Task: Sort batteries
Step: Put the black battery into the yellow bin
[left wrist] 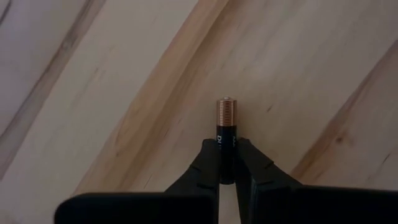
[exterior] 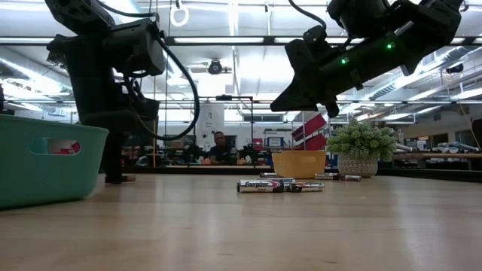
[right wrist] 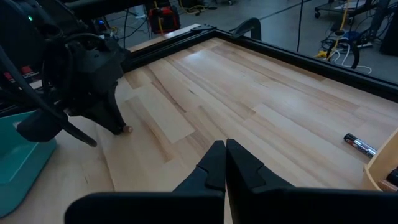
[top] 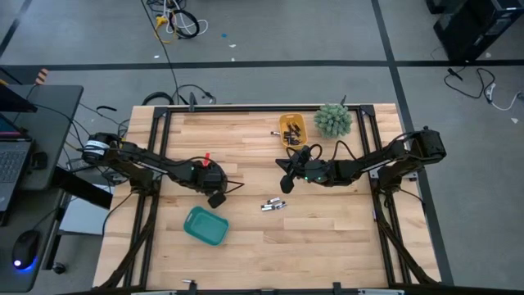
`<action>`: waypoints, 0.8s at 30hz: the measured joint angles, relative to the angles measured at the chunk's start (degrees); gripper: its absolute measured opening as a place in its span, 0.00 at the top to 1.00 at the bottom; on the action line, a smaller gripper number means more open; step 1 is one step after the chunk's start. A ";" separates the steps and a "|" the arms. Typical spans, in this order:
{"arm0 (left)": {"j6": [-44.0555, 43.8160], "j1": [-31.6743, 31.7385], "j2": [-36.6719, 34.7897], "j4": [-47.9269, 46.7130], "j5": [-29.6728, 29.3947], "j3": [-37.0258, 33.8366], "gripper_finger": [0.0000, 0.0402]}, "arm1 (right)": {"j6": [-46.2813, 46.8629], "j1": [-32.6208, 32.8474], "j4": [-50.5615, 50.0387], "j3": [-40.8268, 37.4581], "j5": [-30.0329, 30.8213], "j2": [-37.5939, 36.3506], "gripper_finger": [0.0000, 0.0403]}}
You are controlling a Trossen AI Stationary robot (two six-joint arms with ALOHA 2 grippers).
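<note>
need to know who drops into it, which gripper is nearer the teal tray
Left. The left gripper hovers just above the table beside the teal tray; the right gripper is far off, near the yellow tray.

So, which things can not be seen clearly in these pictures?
- Yellow tray contents: high view, too small to count; low view, its wall hides them.
- Green tray inside: low view, its wall hides it.
- Lower part of the battery in the left end effector: left wrist view, fingers cover it.
- Loose batteries: high view, too small to tell types.
</note>
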 joint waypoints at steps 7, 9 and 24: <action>0.03 -0.02 0.00 0.47 -0.90 0.07 0.97 | 0.00 0.00 0.00 0.00 -0.02 0.00 1.00; 0.23 -0.02 0.00 0.88 -1.18 0.07 0.97 | -0.02 0.00 0.00 0.00 0.00 0.00 1.00; 9.37 -0.46 0.00 11.75 -4.35 4.82 0.97 | -0.81 0.32 -0.17 0.00 -1.54 0.00 1.00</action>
